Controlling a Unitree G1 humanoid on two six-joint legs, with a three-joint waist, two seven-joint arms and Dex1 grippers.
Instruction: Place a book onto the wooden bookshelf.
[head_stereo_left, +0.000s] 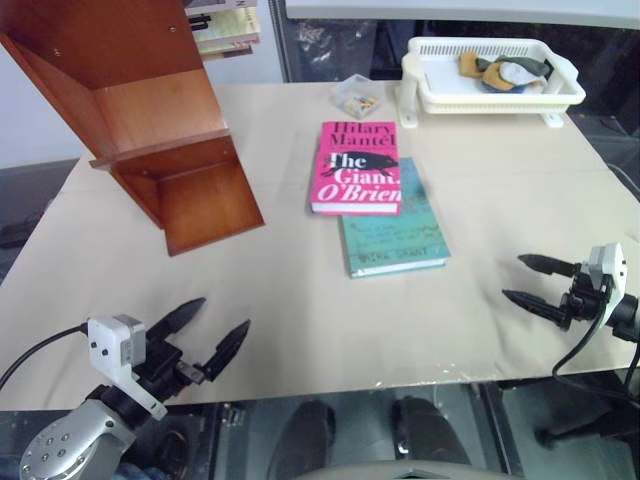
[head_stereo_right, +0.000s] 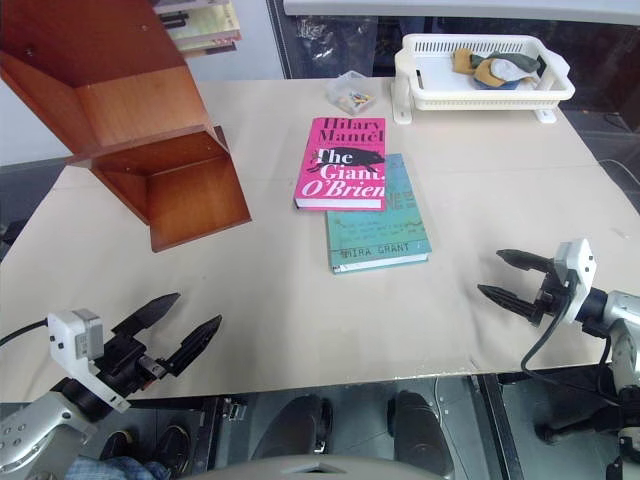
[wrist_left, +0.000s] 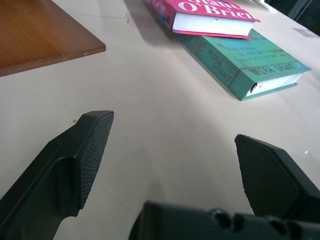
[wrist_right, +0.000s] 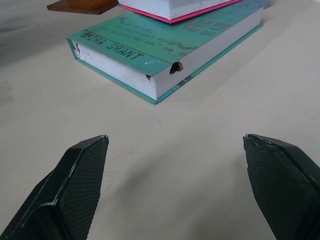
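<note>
Pink and bright, the book (head_stereo_left: 357, 167) lies flat near the middle of the table (head_stereo_left: 300, 320), and its near part rests on top of a teal-green book (head_stereo_left: 394, 233), which sticks out toward the robot. The wooden bookshelf (head_stereo_left: 150, 130) stands to the left of both books, a little apart from them, and it appears tilted, with open compartments facing the table. A white basket tray (head_stereo_left: 495, 75) with some cloth items is at the far edge, and a small clear box (head_stereo_left: 356, 95) sits just beside it.

The left gripper (head_stereo_left: 202, 335) hovers low over the near left part of the table with its two fingers spread wide and nothing between them. The right gripper (head_stereo_left: 535, 283) is at the near right side, also spread apart and empty, pointing toward the books.

No grasp is started yet, I think. Several things could go wrong from here. Because the pink book overlaps the green one, a gripper coming from the near side may catch the green book instead, or lift both. The hardcover lies flat, so the fingers may only push it across the smooth cover. A wide swing of the left arm could also knock the bookshelf.
</note>
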